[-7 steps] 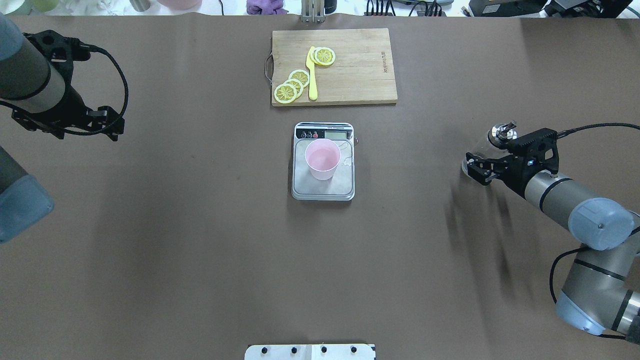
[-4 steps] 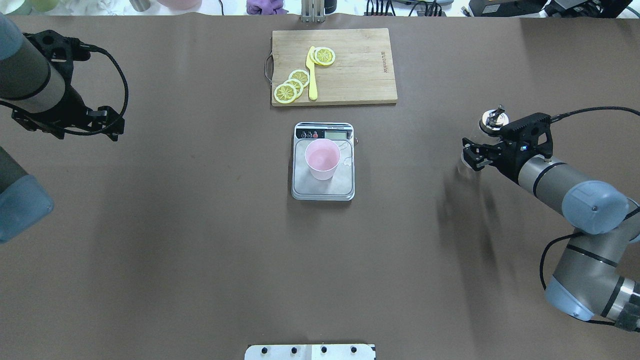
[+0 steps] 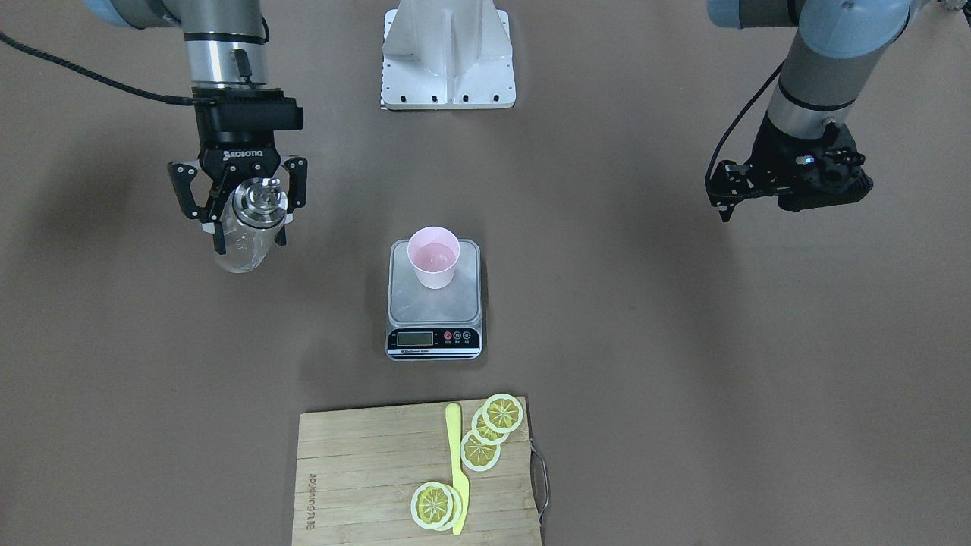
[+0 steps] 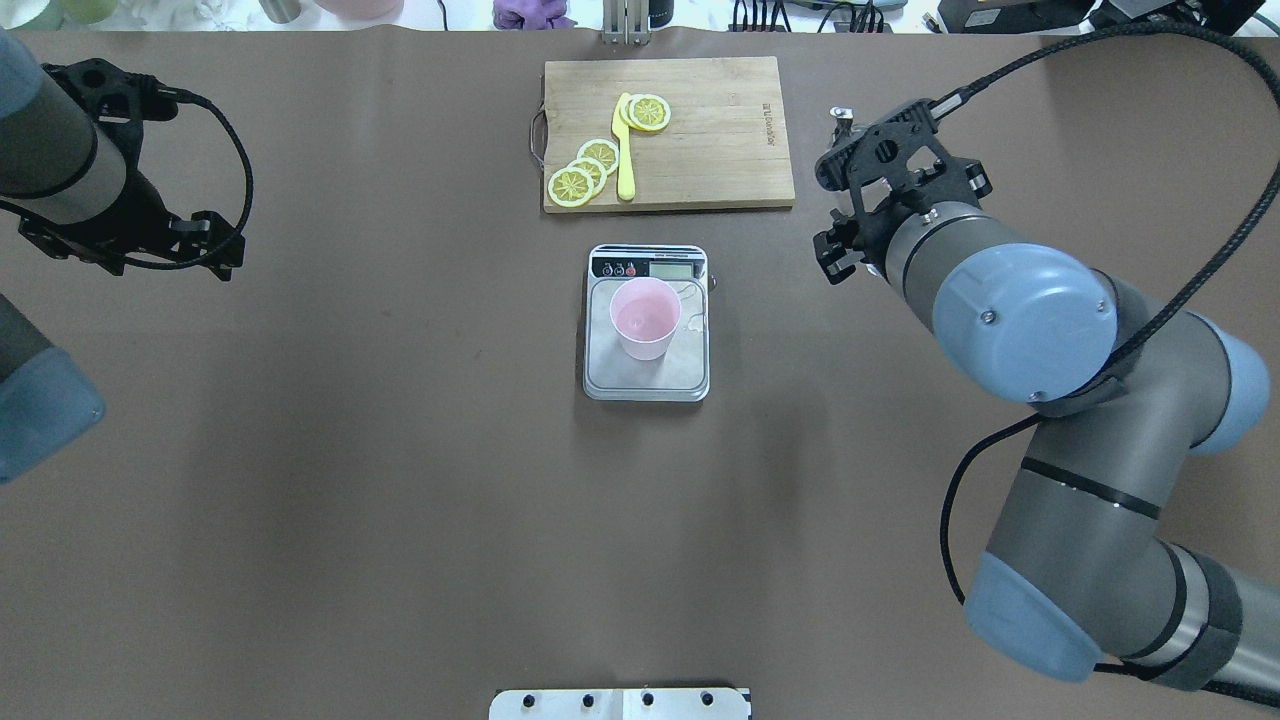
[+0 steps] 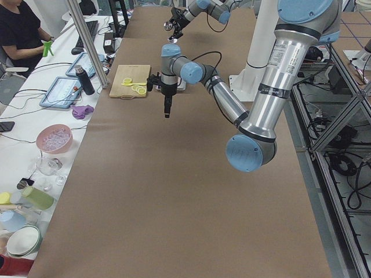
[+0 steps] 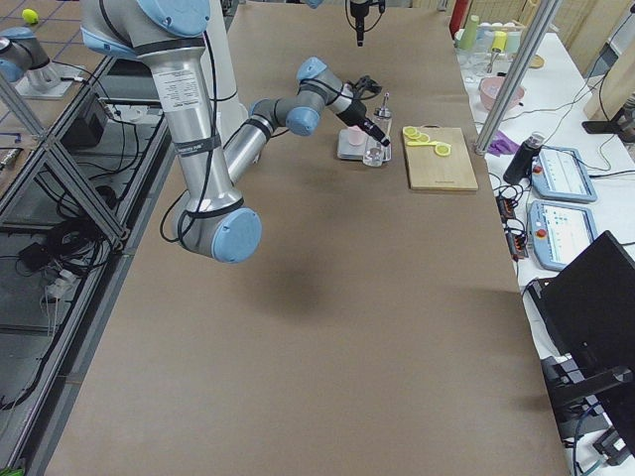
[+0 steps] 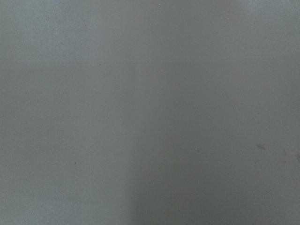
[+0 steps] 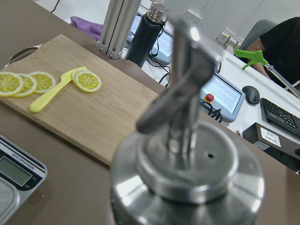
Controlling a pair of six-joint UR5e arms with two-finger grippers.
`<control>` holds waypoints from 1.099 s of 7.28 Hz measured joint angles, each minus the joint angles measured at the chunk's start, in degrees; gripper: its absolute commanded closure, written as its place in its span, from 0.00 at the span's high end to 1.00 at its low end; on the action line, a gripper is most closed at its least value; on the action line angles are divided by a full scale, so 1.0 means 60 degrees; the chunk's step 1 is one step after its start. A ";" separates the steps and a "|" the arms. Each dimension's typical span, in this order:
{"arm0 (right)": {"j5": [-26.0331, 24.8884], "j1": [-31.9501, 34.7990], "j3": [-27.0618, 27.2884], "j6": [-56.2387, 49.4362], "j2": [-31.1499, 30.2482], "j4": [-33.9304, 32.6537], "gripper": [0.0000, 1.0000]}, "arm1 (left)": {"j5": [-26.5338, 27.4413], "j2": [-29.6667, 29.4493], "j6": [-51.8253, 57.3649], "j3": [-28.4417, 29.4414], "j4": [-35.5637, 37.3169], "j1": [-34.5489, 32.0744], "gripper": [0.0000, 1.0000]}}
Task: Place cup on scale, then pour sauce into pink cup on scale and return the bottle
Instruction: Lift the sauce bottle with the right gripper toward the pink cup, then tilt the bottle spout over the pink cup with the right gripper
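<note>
The pale pink cup (image 3: pixel 433 258) stands upright on the steel platform of the scale (image 3: pixel 435 312) at mid-table; both also show in the overhead view, the cup (image 4: pixel 645 318) on the scale (image 4: pixel 647 382). My right gripper (image 3: pixel 246 238) is shut on the clear glass bottle (image 3: pixel 241 256) and holds it off the table, apart from the scale on my right side. Its metal spout cap (image 8: pixel 187 159) fills the right wrist view. My left gripper (image 3: pixel 789 187) hangs far off on my left side; its fingers are in view.
A wooden cutting board (image 4: pixel 700 160) with lemon slices (image 4: pixel 585 170) and a yellow knife (image 4: pixel 625 150) lies beyond the scale. The robot's white base (image 3: pixel 447 57) is at the near table edge. Bare brown table shows in the left wrist view.
My right arm has risen with the bottle and swung from the table's right side toward the far centre, near the board's corner. The left arm, cup and scale have not moved.
</note>
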 measured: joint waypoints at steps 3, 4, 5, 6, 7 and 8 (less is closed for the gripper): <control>-0.2203 -0.1516 -0.0036 -0.1477 0.0286 -0.1523 0.00 | 0.0803 0.0125 -0.0012 0.0196 -0.0150 -0.0015 0.99; -0.2640 -0.1737 -0.0075 -0.1731 0.0383 -0.2196 0.00 | 0.0895 0.0107 -0.0014 0.0416 -0.0167 -0.0009 0.99; -0.2980 -0.1845 -0.0183 -0.2074 0.0473 -0.2655 0.00 | 0.0928 0.0041 -0.0012 0.0768 -0.0169 0.0013 0.99; -0.3259 -0.1884 -0.0415 -0.2414 0.0520 -0.2866 0.00 | 0.0931 -0.0007 -0.0002 0.1030 -0.0165 0.0027 0.99; -0.3527 -0.1896 -0.0750 -0.2792 0.0599 -0.2944 0.00 | 0.0922 0.0000 0.0004 0.1147 -0.0159 0.0029 0.99; -0.3720 -0.1893 -0.1135 -0.3150 0.0779 -0.2968 0.00 | 0.0921 0.0039 0.0006 0.1183 -0.0155 0.0027 0.99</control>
